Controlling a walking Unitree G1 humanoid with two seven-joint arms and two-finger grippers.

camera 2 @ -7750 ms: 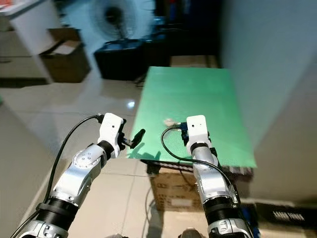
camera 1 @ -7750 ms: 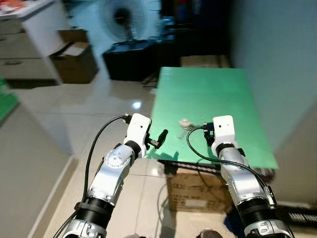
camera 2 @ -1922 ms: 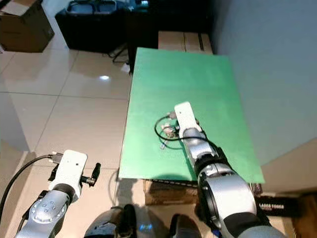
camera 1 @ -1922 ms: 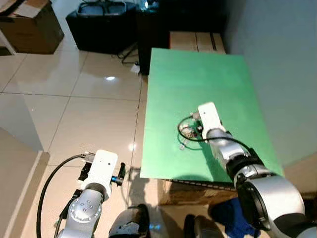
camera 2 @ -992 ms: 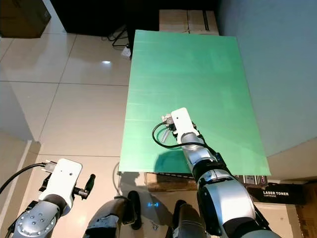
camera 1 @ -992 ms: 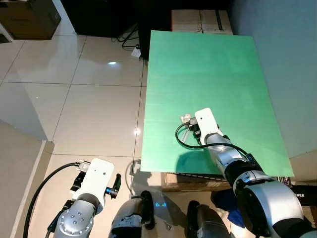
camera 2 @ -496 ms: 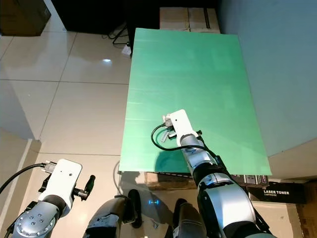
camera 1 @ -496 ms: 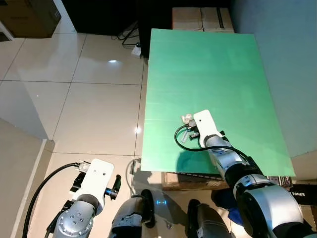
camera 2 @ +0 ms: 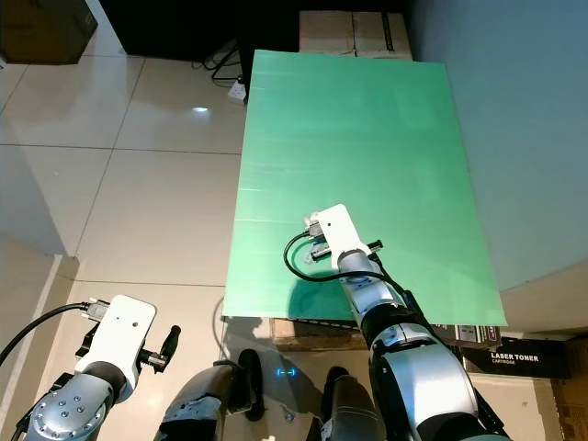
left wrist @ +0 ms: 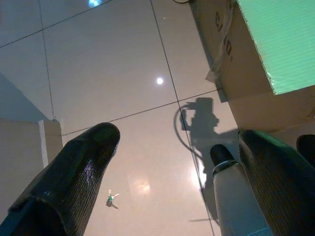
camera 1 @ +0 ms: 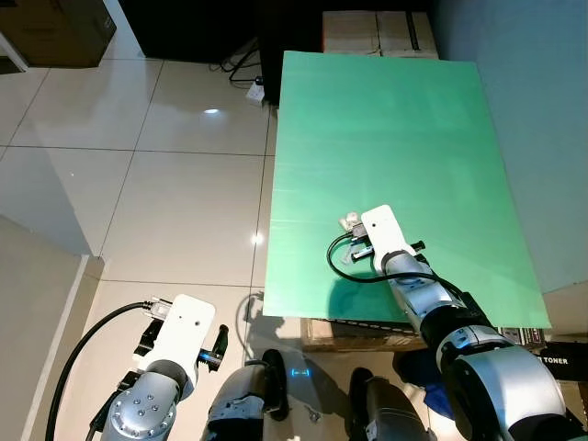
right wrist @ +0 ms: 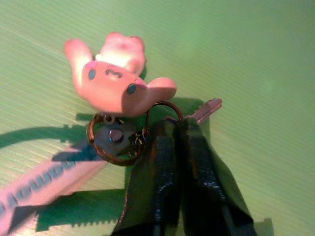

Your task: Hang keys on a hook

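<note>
Pink and soft-looking, one small animal charm (right wrist: 115, 78) sits on a metal key ring (right wrist: 120, 135) with two keys (right wrist: 64, 172) on the green table top (camera 1: 395, 119), near its front edge. The right arm reaches forward and down over the table, and the right gripper (right wrist: 179, 147) has its two black fingers pressed together on the ring just beside the charm. The left gripper (left wrist: 172, 162) hangs low over the tiled floor (camera 1: 138, 184), fingers spread wide around nothing.
</note>
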